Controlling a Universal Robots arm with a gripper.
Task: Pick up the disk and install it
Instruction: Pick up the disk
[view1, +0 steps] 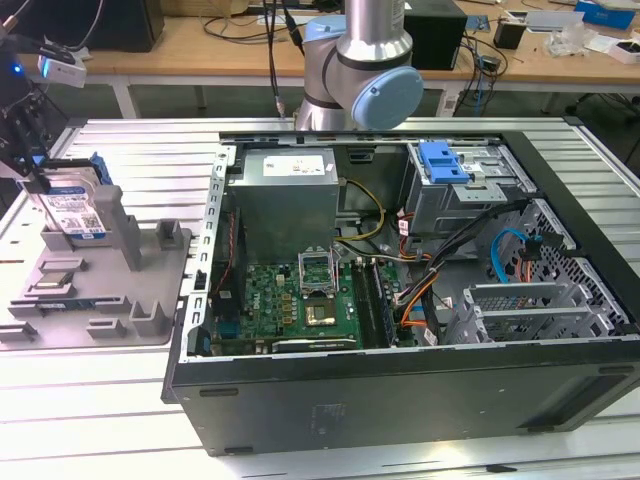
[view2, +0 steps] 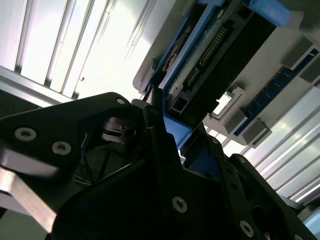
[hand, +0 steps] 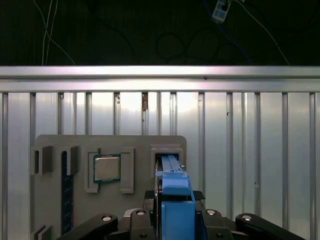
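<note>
Ribbed aluminium forms the desk (view1: 110, 410), pale slats with dark grooves that catch a strong glare in both wrist views. Toward the exterior view's left a grey tray (view1: 100, 305) lies flat on it, and the disk (view1: 78, 212) stands on edge in an upright holder at the tray's far end, label facing the camera, blue rails along its sides. The gripper (view1: 38, 185) comes down at the disk's edge on the exterior view's left, and its black jaws are closed narrowly on the blue-railed edge, one on each face, as the second wrist view shows close up around the disk (view2: 220, 45). In the first wrist view the disk (hand: 172, 182) runs from the jaws to its slot in the tray (hand: 140, 145), with a square chip (hand: 106, 168) seated in a pocket beside it. An open case (view1: 400, 400) lies on its side in the desk's middle, right next to the tray, and the arm (view1: 360, 70) rises behind it. Farther back runs a wooden back desk (view1: 200, 45) strewn with cables and boxes, and past the desk's edge in the first wrist view the room is dark
</note>
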